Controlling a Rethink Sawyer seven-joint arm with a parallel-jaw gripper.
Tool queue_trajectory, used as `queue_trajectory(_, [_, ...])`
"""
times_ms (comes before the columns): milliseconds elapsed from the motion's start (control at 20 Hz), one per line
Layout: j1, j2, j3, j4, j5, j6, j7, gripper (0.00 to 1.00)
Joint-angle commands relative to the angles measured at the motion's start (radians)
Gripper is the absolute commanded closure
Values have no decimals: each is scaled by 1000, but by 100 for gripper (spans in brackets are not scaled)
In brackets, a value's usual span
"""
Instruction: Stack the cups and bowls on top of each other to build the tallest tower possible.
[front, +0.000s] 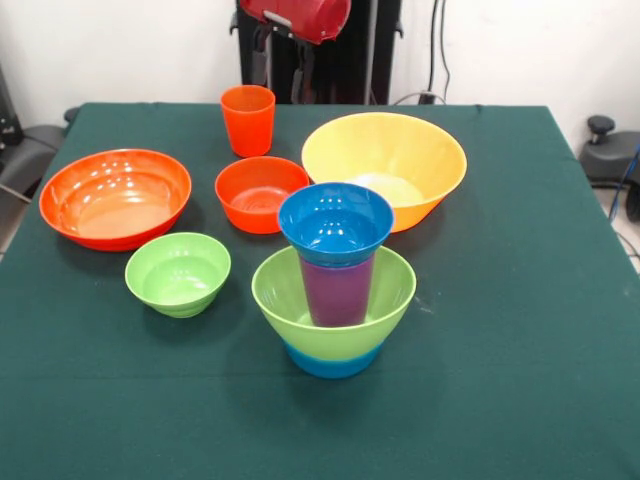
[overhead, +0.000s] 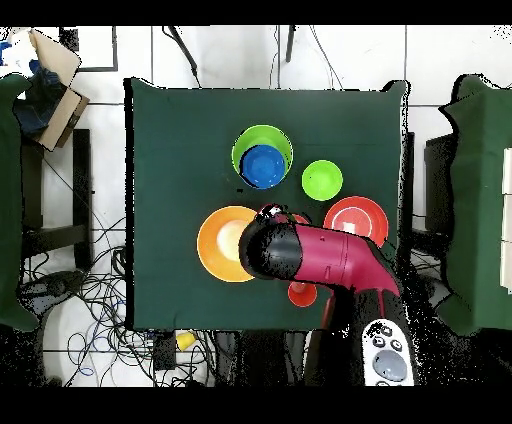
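The tower stands near the front middle of the table. Its base is a light blue bowl (front: 333, 362) with a light green bowl (front: 390, 290) nested on it. A purple cup (front: 338, 292) stands upright inside, and a dark blue bowl (front: 335, 222) sits on the cup. In the overhead view the dark blue bowl (overhead: 263, 166) tops the stack. An orange-red cup (front: 248, 120), a medium red-orange bowl (front: 258, 193), a large red-orange bowl (front: 115, 197), a small light green bowl (front: 178, 272) and a large yellow-orange bowl (front: 385, 160) stand separately. The yellow cup is out of view. The gripper shows at the top of the front view.
The arm reaches over the robot's side of the green-clothed table (front: 520, 300) and covers most of the medium red-orange bowl in the overhead view. The arm's red housing (front: 295, 15) shows at the top edge of the front view.
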Motion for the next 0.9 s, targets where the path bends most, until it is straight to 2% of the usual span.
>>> queue_trajectory(50, [-200,-57,243,131,-89,-33,-312,0])
queue_trajectory(200, [-236,-19,262,150,-147,-84,-292,0])
queue_trajectory(350, [-256,-1,282,155,-186,-95,-256,0])
queue_trajectory(650, [-251,3,309,129,-227,-64,-184,0])
queue_trajectory(900, [-256,65,317,115,-258,-100,-141,0])
